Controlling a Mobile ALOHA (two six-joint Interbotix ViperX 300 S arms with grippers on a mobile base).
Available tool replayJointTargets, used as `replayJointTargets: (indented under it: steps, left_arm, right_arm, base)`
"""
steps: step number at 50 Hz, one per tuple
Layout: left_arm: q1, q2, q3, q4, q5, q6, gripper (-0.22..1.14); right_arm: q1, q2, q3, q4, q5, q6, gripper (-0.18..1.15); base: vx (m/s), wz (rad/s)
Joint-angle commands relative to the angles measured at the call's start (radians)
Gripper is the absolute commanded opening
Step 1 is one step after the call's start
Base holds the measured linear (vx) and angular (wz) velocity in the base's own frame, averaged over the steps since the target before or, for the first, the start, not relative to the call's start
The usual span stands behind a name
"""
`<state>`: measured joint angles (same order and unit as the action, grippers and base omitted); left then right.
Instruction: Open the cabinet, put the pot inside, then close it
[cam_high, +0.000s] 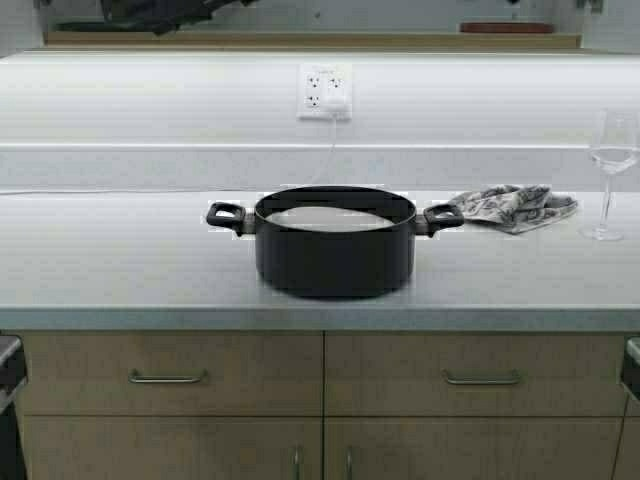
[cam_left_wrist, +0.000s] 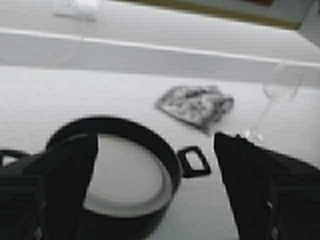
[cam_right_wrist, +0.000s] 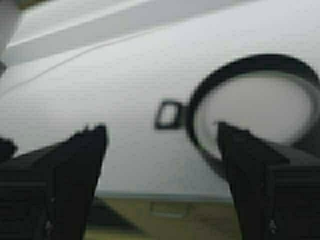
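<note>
The black pot (cam_high: 335, 250) stands upright in the middle of the grey countertop (cam_high: 120, 270), pale inside, no lid, a loop handle on each side. My left gripper (cam_left_wrist: 155, 136) is open, held back from the pot and above it, with nothing between its fingers; the pot (cam_left_wrist: 125, 125) lies below it. My right gripper (cam_right_wrist: 161, 127) is open too, out over the counter's front edge, with the pot (cam_right_wrist: 200, 100) and one loop handle (cam_right_wrist: 167, 115) beyond it. Neither gripper touches the pot. A tan wooden edge (cam_high: 300, 41) runs along the top; the cabinet's doors stand open, partly in view.
A patterned cloth (cam_high: 515, 205) lies right of the pot, and a wine glass (cam_high: 612, 165) stands at the far right. A wall outlet (cam_high: 325, 92) with a plugged-in cord sits behind the pot. Base drawers (cam_high: 170, 377) with steel handles are below the counter.
</note>
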<state>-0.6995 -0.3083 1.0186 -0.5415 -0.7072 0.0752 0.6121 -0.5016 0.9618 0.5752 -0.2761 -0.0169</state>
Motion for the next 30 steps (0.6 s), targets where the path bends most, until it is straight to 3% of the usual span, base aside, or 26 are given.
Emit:
replayJointTargets:
  steps: [1, 8, 20, 30]
  left_arm:
    - [-0.012, 0.087, 0.095, 0.075, -0.172, -0.189, 0.98]
    - [-0.012, 0.291, 0.153, 0.158, -0.411, -0.403, 0.98]
    - [0.009, 0.726, 0.126, 0.17, -0.871, -0.779, 0.99]
    - [0.064, 0.908, 0.052, 0.175, -0.957, -0.986, 0.99]
  right_arm:
    - [0.071, 0.048, 0.132, -0.008, -0.238, 0.132, 0.96]
    - [0.072, 0.173, 0.23, -0.124, -0.431, 0.328, 0.96]
    - [0.012, 0.491, 0.244, -0.321, -0.815, 0.623, 0.97]
    - [-0.052, 0.742, 0.219, -0.373, -1.075, 0.81, 0.97]
  base:
    - [0.0, 0.0]
    - [0.0, 0.0]
    - [0.0, 0.0]
    - [0.0, 0.0]
